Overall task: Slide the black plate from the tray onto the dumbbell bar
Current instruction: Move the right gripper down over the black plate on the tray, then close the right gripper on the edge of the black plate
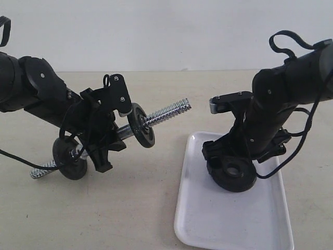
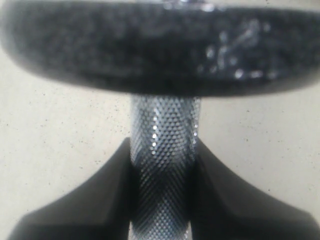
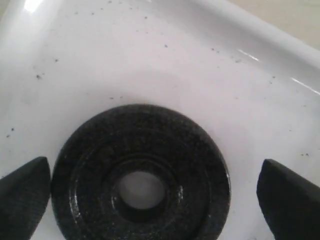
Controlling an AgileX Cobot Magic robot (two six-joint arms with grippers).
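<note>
dumbbell bar (image 1: 167, 112) tip: bare | mounted disc (image 1: 142, 125): blocks inward | black plate (image 3: 150, 131) sides: clear

Black plate (image 1: 232, 175) lies in tray (image 1: 223, 226), right side. Dumbbell bar (image 1: 169, 112) left of tray, two discs (image 1: 141, 125) on it.

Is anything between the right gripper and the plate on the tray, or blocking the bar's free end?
Nothing visible. The right gripper is open either side of the black plate on the tray, with nothing between. The threaded end of the bar facing the tray is bare beyond the plate already on it.
</note>
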